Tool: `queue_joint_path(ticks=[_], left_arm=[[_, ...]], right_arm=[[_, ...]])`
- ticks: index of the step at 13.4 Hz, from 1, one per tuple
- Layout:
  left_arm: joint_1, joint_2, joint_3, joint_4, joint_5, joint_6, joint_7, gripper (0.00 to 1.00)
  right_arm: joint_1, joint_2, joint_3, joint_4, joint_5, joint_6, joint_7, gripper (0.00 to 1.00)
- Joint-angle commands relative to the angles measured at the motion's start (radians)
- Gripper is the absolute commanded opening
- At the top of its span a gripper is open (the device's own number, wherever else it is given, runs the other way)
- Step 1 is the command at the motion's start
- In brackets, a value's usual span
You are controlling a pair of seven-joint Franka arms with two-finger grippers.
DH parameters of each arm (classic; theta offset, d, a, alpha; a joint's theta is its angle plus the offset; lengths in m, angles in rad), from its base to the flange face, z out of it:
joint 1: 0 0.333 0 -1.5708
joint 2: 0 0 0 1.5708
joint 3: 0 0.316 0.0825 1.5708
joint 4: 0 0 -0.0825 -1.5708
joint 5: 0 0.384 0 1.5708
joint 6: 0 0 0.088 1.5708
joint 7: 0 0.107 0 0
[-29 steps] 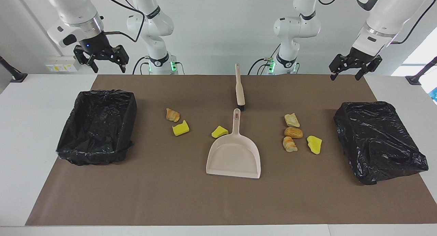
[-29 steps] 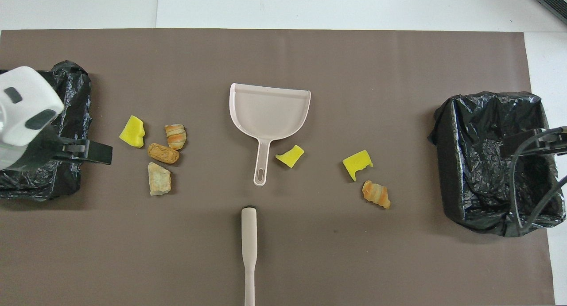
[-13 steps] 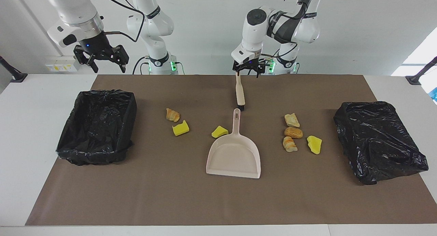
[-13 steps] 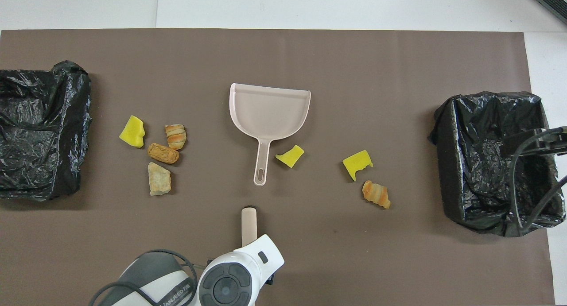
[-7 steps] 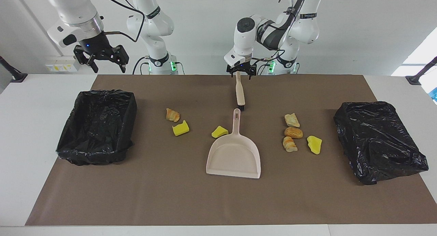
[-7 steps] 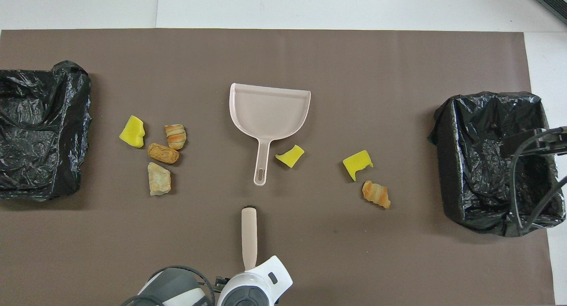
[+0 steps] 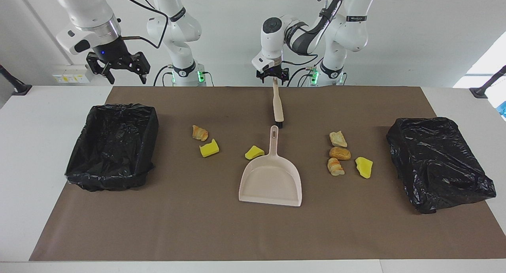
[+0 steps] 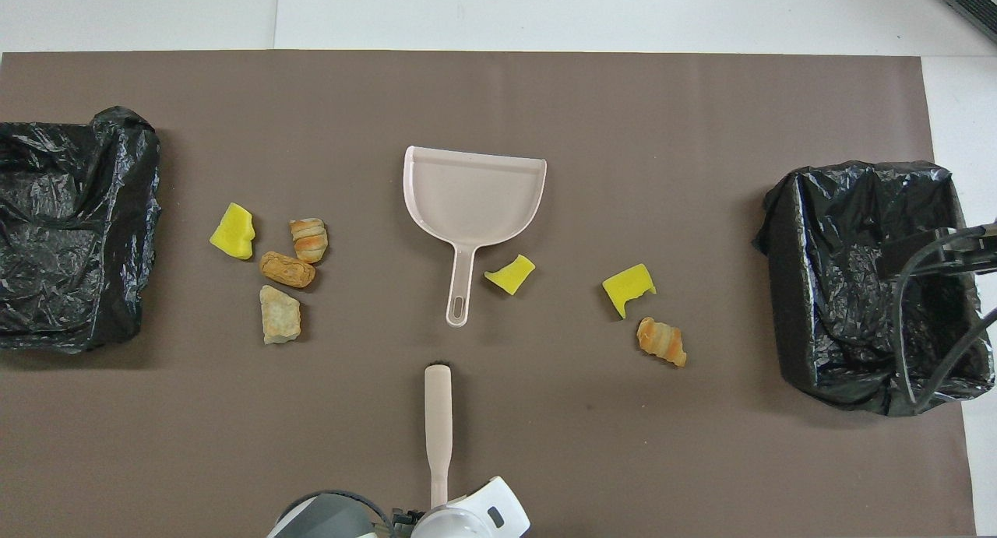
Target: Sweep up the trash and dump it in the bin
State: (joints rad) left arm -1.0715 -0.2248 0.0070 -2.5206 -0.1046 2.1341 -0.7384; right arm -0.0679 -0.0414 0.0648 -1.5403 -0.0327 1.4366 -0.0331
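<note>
Left gripper (image 7: 273, 78): top centre, over brush (image 7: 278, 103) handle end; fingers apparently open astride it.
Right gripper (image 7: 118, 68): upper left, waiting, fingers wide.

Beige dustpan (image 7: 270, 182), black bins (image 7: 112, 146)

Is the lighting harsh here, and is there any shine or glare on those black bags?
Facing view: soft, even light; the dustpan and trash throw only faint, short shadows, and the crinkled bin bags carry small white highlights. A bright patch shows at the frame's edge past the left arm's end. Overhead view: similarly flat light, the bags glint on their folds, and the brush casts almost no shadow.
</note>
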Motion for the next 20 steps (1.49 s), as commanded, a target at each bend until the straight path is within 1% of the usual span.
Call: queue_joint_path(ticks=[1, 4, 5, 6, 7, 8, 9, 10, 12, 13, 15, 18, 20], left_arm=[[-0.019, -0.015, 0.021, -0.036, -0.018, 0.036, 0.002, 1.00], [-0.008, -0.004, 0.021, -0.035, -0.018, 0.064, 0.008, 0.99], [-0.008, -0.004, 0.021, -0.035, -0.018, 0.063, 0.017, 0.67], [-0.008, -0.002, 0.021, -0.035, -0.018, 0.058, 0.024, 0.43], [-0.008, -0.004, 0.022, -0.030, -0.018, 0.044, 0.034, 0.25], [-0.008, -0.004, 0.022, -0.033, -0.018, 0.035, 0.046, 0.12], [-0.007, -0.004, 0.024, -0.027, -0.018, 0.012, 0.060, 0.04], [-0.004, -0.002, 0.027, -0.021, -0.018, -0.008, 0.068, 0.00], [0.020, -0.001, 0.028, -0.017, -0.018, -0.038, 0.074, 0.00], [0.059, -0.002, 0.028, -0.010, -0.017, -0.054, 0.106, 0.00], [0.123, -0.002, 0.030, 0.048, -0.017, -0.115, 0.154, 0.00], [0.252, -0.022, 0.033, 0.152, -0.015, -0.238, 0.226, 0.00], [0.382, -0.062, 0.033, 0.229, -0.007, -0.321, 0.302, 0.00]], right_arm=[[0.002, -0.023, 0.001, -0.026, 0.023, 0.001, 0.004, 1.00], [0.003, -0.025, 0.003, -0.029, 0.023, -0.002, 0.005, 1.00], [0.003, -0.025, 0.003, -0.031, 0.023, -0.004, 0.004, 1.00], [0.003, -0.025, 0.004, -0.031, 0.025, -0.004, 0.005, 1.00], [0.003, -0.025, 0.004, -0.029, 0.023, -0.004, 0.007, 1.00], [0.005, -0.025, 0.004, -0.031, 0.025, -0.002, 0.009, 1.00], [0.005, -0.025, 0.006, -0.031, 0.025, -0.002, 0.009, 1.00], [0.005, -0.025, 0.007, -0.031, 0.025, -0.002, 0.009, 1.00], [0.007, -0.025, 0.009, -0.031, 0.025, 0.004, 0.012, 1.00], [0.007, -0.025, 0.009, -0.031, 0.025, 0.007, 0.013, 1.00], [0.010, -0.025, 0.009, -0.031, 0.025, 0.015, 0.013, 1.00], [0.025, -0.025, 0.012, -0.070, 0.028, 0.074, 0.031, 1.00], [0.057, -0.020, 0.023, -0.099, 0.049, 0.120, 0.097, 1.00]])
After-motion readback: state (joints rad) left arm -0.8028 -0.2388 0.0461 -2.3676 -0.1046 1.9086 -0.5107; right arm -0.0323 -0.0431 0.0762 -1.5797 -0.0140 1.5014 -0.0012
